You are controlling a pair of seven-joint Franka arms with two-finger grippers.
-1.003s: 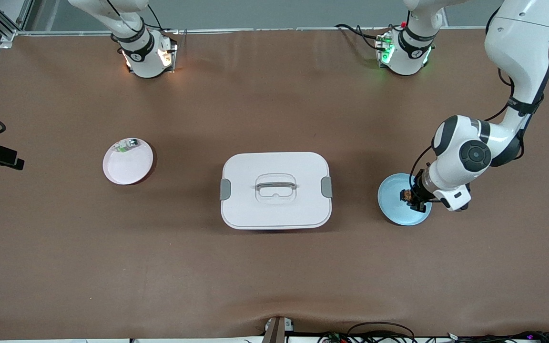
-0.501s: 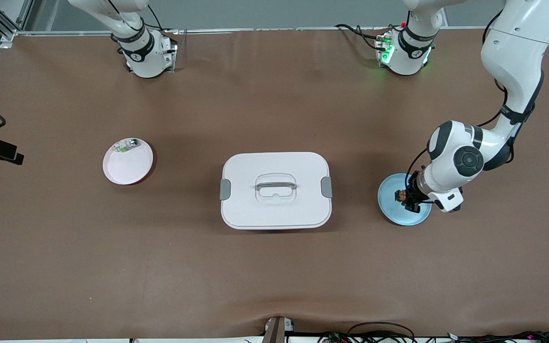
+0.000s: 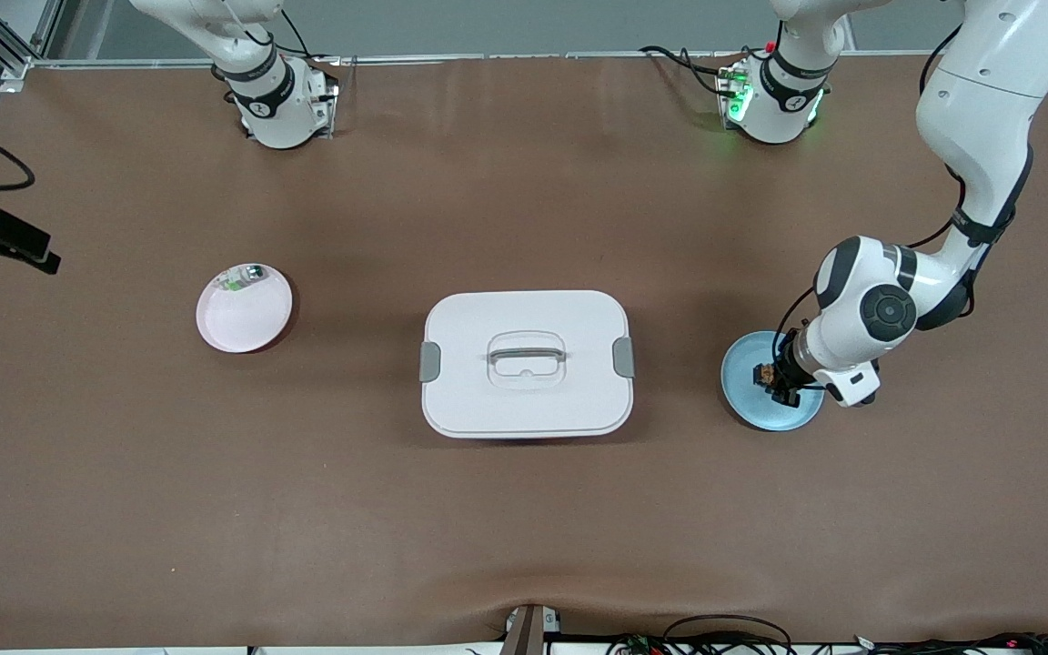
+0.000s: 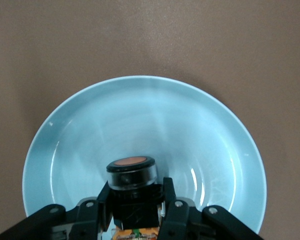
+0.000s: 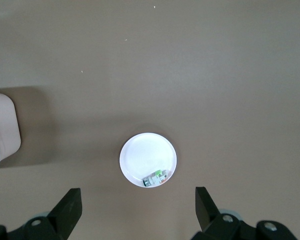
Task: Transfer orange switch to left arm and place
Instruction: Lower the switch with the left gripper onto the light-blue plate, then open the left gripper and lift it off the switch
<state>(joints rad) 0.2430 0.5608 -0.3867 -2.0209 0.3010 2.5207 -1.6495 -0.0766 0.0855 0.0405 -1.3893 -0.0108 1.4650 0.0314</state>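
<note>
Between the fingers of the left end effector [image 4: 137, 202] the orange switch [image 4: 131, 176] was gripped, the black pads being closed on its dark body while its orange round end pointed out to the side, so that its long axis ran crosswise to the fingers. That end effector was seen low over the blue plate [image 3: 747, 400], which lay at the left arm's end of the bench [image 3: 524, 528]; whether the switch was touching the plate could not be told. From there the box [image 3: 526, 363] stood at the middle of the bench, between the blue plate and the pink plate [image 3: 242, 323], so a straight path toward the right arm's end would have been blocked by it; a lift over it or a route round it was judged necessary. The right end effector [image 5: 137, 207] was held high over the pink plate's end of the bench, fingers spread wide and empty, waiting. A small green-and-silver component [image 3: 242, 277] rested on the pink plate.
</note>
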